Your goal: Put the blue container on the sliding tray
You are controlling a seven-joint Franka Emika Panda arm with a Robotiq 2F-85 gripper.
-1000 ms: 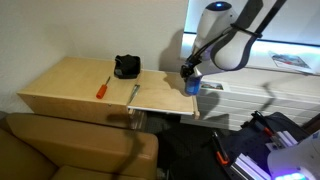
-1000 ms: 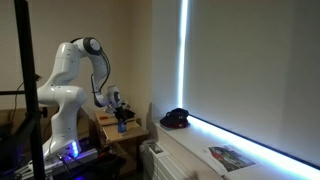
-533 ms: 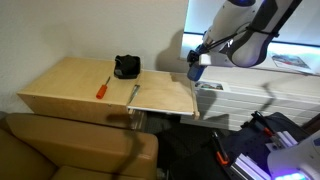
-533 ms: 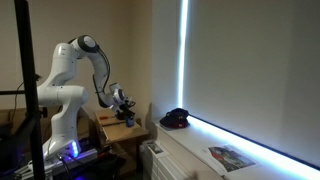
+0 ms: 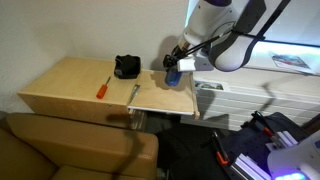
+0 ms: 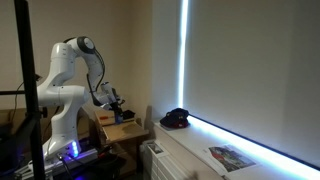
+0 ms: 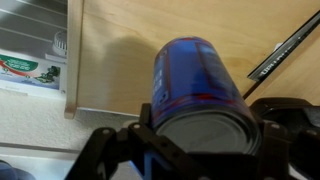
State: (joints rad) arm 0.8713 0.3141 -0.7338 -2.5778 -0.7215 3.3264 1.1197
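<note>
Blue container (image 5: 172, 78) is being gripped by the pincer (image 5: 173, 68), whose fingers (image 7: 150, 135) are being pressed against its sides in the wrist view. It is being held over the sliding tray (image 5: 160, 99), toward the rear edge; it is clear of the board. The arm (image 5: 225, 45) is being extended with its forearm slanted downward and its wrist bent over the tray. A black box (image 5: 126, 67) and a red tool (image 5: 102, 88) are being carried by the counter (image 5: 65, 85).

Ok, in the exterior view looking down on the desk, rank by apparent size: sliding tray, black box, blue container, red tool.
1. sliding tray
2. black box
3. blue container and red tool: too close to rank; the gripper hides part of the container.
</note>
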